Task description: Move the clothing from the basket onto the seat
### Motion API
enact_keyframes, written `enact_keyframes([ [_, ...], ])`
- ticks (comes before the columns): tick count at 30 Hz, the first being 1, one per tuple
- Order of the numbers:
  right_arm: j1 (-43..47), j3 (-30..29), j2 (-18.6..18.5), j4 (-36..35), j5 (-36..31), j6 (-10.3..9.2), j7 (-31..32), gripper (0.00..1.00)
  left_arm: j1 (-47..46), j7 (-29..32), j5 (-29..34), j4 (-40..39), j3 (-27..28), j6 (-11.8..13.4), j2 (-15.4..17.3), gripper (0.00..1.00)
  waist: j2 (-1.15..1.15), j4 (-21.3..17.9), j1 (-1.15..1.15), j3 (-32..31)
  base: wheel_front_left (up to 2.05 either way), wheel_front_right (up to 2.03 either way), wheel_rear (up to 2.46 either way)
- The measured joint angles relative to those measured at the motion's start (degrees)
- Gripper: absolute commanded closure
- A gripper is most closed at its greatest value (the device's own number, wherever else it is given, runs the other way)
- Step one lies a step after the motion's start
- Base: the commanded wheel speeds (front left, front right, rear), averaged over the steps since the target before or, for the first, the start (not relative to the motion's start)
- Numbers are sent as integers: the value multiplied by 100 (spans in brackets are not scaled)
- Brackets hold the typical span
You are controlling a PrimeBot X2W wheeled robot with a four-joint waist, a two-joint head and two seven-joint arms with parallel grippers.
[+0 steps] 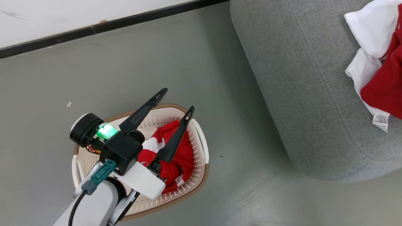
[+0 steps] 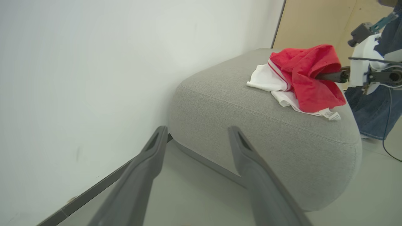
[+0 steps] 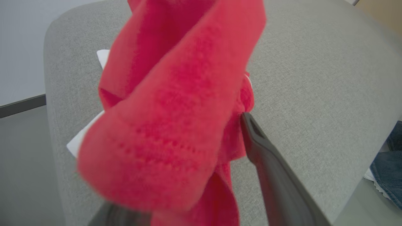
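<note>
A: jaws, anyone?
B: left gripper (image 1: 177, 100) is wide apart, empty, above the one basket (image 1: 198, 171) at 7 o'clock, one red piece (image 1: 180, 160) inside. Right gripper (image 2: 328, 76) is apart too, red clothing (image 3: 176, 125) draped against it, on the one seat (image 1: 298, 94) at 2 o'clock.

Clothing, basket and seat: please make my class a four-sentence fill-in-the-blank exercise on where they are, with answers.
The basket holds red and ____ clothing.
The left gripper hovers above the basket with its jaws ____.
More clothing lies on the ____ seat.
The basket stands on the ____.
Missing words: white; open; grey; floor.
</note>
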Motion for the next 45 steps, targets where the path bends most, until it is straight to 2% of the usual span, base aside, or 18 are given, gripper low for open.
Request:
enact_keyframes([
  [16, 889, 720, 343, -1169, 374, 0, -38, 0, 5, -286, -90, 220, 135, 3, -2, 0, 0, -419, 0, -302, 0, 0, 0],
  [25, 1514, 781, 153, -1994, 454, 0, -40, 0, 142, -494, -146, 327, 254, 60, -14, 0, 0, -596, 0, -596, 0, 0, 0],
  [30, 1667, 966, 208, -2546, 466, 0, -40, 0, 234, -633, -194, 407, 355, 118, -47, 0, 0, -645, 0, -784, 0, 0, 0],
  [38, 1669, 1263, 190, -3334, 459, 0, -41, 0, 492, -876, -261, 580, 637, 334, -110, 0, 0, -585, 0, -1101, 0, 0, 0],
  [45, 1598, 1695, 312, -3793, 250, 0, -40, 0, 856, -990, -405, 842, 1038, 651, -96, 0, 0, -369, 0, -1352, 0, 0, 0],
])
